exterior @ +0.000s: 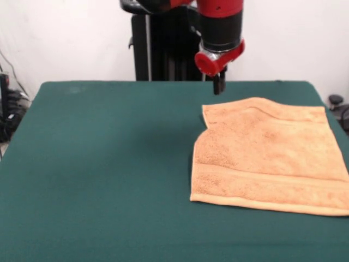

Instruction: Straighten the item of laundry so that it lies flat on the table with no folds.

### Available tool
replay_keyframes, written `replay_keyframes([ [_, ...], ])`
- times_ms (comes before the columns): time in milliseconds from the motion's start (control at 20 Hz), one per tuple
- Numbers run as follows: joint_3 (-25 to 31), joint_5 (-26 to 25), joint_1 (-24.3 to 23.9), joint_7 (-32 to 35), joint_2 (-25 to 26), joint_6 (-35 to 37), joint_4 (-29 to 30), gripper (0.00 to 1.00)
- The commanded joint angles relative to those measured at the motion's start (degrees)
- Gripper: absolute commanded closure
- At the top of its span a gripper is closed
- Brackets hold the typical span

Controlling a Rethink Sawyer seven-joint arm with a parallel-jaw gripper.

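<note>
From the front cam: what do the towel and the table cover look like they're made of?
The towel: likely cotton terry, matte orange-tan. Its surface looks nubbly and looped, with a flatter woven band near the front edge and soft, drooping folds at the back corner. The table: covered in dark green cloth, probably felt or similar. It looks flat, matte and free of glare, with no visible weave; the exact fabric can't be told.

table point(98, 164) left of towel point(267, 161) seems unobstructed.
</note>
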Motion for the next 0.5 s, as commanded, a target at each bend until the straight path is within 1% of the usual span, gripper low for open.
replay_keyframes([
  [50,-1.4,-4.1,0.5,-6.9,4.4,2.3,-0.7,1.00],
  [400,-3.2,-8.5,1.1,-6.5,8.5,0.6,-3.6,1.00],
  [500,-2.8,-8.5,1.2,-6.1,9.3,0.0,-4.1,1.00],
])
